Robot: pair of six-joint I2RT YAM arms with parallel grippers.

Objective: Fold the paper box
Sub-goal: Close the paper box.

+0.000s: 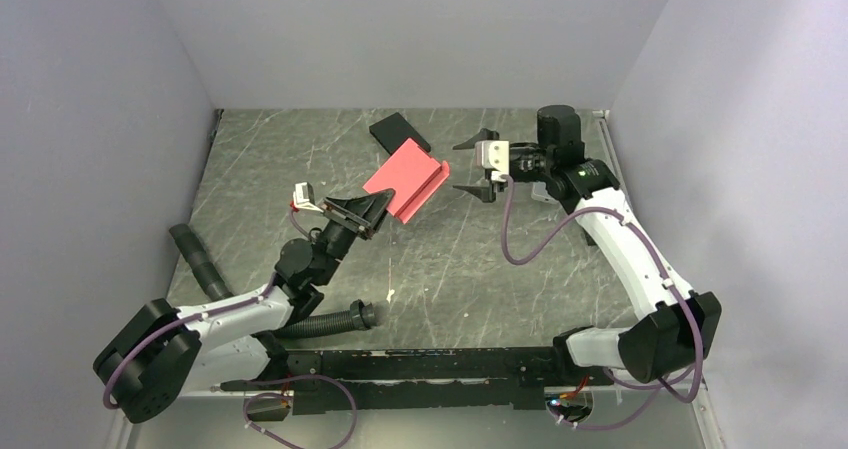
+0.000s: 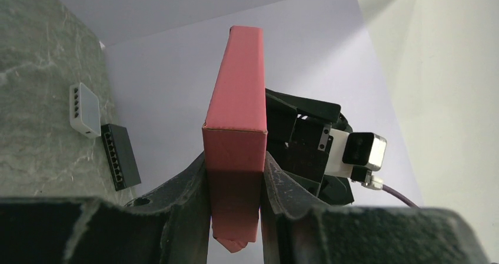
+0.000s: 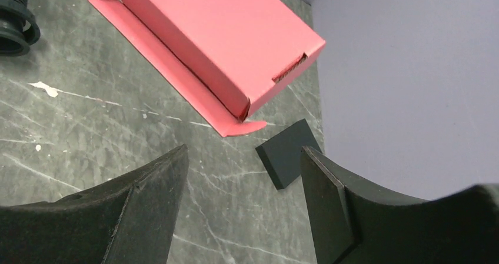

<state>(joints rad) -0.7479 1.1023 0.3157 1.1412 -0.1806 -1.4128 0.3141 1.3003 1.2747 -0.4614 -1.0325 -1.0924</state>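
1. Left gripper [image 1: 365, 209]: jaws closed narrow across the thin dimension of the paper box [image 1: 405, 177], pinching one short end. The wrist view shows both fingers flat against its broad faces.
2. Right gripper [image 1: 478, 164]: jaws wide apart and empty, just beside the box's far side, not touching it.
3. Paper box: pinkish-red and nearly assembled, held tilted at the table's centre rear. One long flap [image 3: 176, 70] stands open along its edge.
4. Handling (judgement): thin card is light and hollow, creases easily and crushes under a hard squeeze. Grip it over folded edges or corners; push the open flap from near its hinge line.
5. Black flat box [image 1: 400, 131]: lies on the table [image 1: 300, 159] behind.
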